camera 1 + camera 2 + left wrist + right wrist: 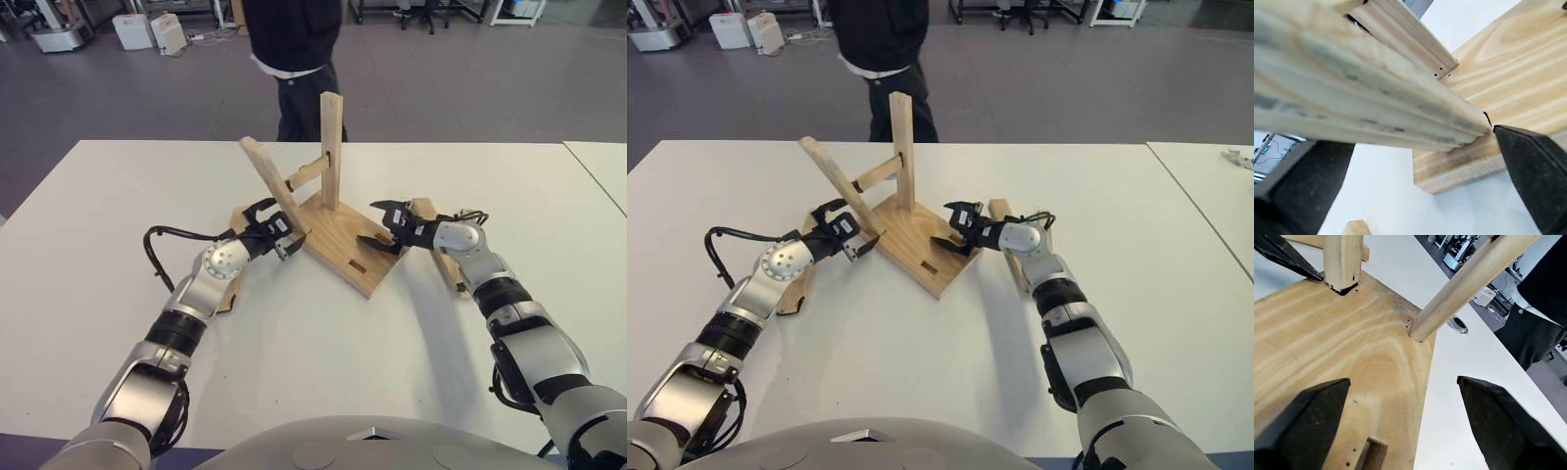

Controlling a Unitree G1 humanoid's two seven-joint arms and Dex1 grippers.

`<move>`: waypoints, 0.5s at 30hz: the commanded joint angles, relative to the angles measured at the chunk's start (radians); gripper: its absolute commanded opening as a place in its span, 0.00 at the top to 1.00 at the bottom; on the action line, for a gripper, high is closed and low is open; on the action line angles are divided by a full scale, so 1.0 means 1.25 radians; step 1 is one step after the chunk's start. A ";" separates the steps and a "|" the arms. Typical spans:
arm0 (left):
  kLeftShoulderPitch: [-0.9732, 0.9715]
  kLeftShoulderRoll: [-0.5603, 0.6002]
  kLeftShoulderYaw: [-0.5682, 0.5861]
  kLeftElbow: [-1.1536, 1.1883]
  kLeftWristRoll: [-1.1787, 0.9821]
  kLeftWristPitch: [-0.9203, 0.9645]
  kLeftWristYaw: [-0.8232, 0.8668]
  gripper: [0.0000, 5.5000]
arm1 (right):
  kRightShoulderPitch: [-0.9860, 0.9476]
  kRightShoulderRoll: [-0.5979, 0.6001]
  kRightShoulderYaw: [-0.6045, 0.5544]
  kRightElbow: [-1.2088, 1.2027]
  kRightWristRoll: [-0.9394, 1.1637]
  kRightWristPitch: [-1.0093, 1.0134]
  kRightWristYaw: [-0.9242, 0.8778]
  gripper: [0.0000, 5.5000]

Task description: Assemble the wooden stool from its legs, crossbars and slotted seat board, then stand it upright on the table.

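Two legs in slotted seat board

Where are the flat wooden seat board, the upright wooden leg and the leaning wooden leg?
flat wooden seat board [338, 245]: left eye view, bare top face.
upright wooden leg [332, 147]: left eye view, mid-length.
leaning wooden leg [271, 181]: left eye view, mid-length.

Seat board: pale yellow wood with darker tan grain in curved bands. Slot: dark brown.
Upright leg, tilted leg and crossbar: the same pale wood, with fine straight grain.
Right loose piece and left loose piece: light tan wood.
Table: plain white.
Left gripper and right gripper: black.
Left arm and right arm: silver-grey shells with black joint bands.
Cable: black.
Floor: dull grey.
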 commanded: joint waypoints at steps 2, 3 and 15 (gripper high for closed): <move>0.162 0.086 0.042 -0.227 -0.015 0.119 -0.066 0.08 | -0.114 -0.020 -0.043 0.144 -0.035 0.081 -0.149 0.25; 0.186 0.092 0.038 -0.274 -0.015 0.150 -0.079 0.08 | -0.131 -0.023 -0.027 0.183 -0.060 0.083 -0.159 0.25; 0.059 -0.077 -0.074 -0.085 0.099 0.302 0.022 0.08 | 0.105 -0.053 0.002 -0.118 -0.014 0.075 0.054 0.25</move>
